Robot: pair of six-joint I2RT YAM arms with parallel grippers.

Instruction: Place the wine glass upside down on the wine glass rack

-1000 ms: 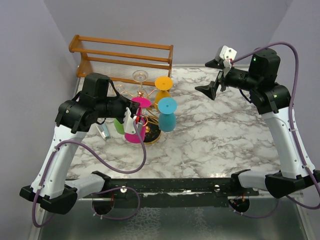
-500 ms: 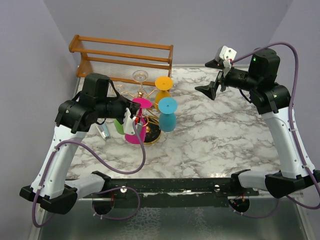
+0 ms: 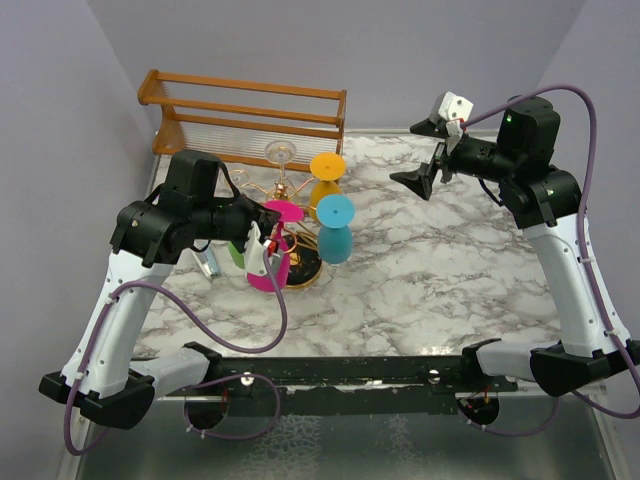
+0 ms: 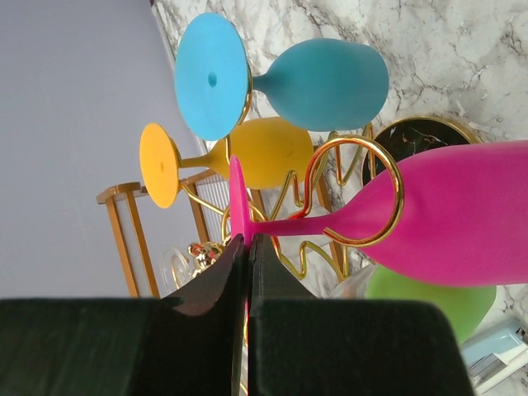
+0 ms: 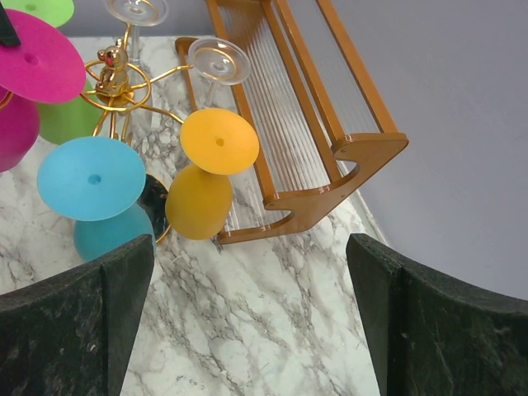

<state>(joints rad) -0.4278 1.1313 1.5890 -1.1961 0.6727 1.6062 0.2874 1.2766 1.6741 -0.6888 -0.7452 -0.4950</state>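
The magenta wine glass (image 3: 268,272) hangs upside down, its stem inside a gold loop (image 4: 388,169) of the wine glass rack (image 3: 284,186). The rack is a gold wire stand on a round black base (image 3: 306,266). My left gripper (image 3: 262,228) is shut on the edge of the glass's round foot (image 4: 238,194), with the bowl (image 4: 462,219) lying to the right in the left wrist view. My right gripper (image 3: 422,153) is open and empty, held high over the table's back right. It looks down at the rack (image 5: 115,82).
Blue (image 3: 333,235), yellow (image 3: 325,175), green (image 3: 238,250) and clear (image 3: 280,153) glasses hang upside down on the same rack. An orange-brown wooden rail frame (image 3: 245,115) stands behind it. A small light-blue object (image 3: 207,262) lies left of the rack.
My left gripper and the magenta glass have shifted slightly down and toward the near side. The right arm has not moved.
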